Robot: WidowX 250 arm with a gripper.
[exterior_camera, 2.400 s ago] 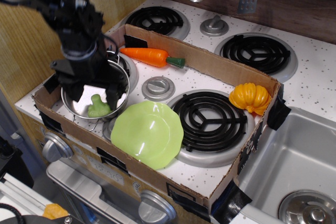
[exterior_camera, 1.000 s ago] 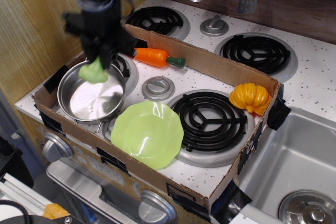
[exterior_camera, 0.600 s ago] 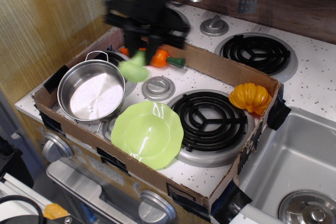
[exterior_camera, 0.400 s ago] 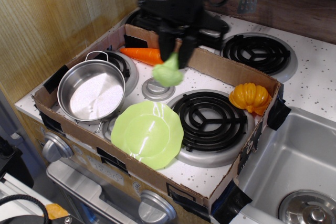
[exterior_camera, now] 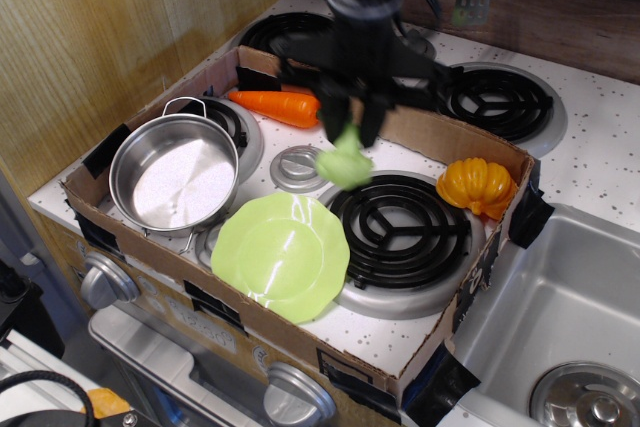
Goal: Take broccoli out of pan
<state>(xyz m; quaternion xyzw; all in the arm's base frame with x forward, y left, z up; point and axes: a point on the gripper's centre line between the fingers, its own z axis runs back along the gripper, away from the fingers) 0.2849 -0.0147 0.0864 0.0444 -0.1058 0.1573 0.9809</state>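
My gripper [exterior_camera: 350, 132] is shut on the pale-green broccoli [exterior_camera: 345, 164] and holds it in the air above the stove top, between the round knob and the front right burner. The arm comes down from the top of the view. The steel pan [exterior_camera: 175, 173] stands on the front left burner, empty, well to the left of the gripper.
A light-green plate [exterior_camera: 280, 255] lies at the front. An orange carrot [exterior_camera: 276, 106] lies behind the pan. A yellow pumpkin [exterior_camera: 478, 185] sits at the right by the cardboard wall [exterior_camera: 440, 132]. A black burner [exterior_camera: 400, 222] lies under the gripper's right. A sink [exterior_camera: 560, 317] is at far right.
The broccoli was lifted out of the pan and carried to the right, past the carrot, to above the knob and burner. The pan is now empty.
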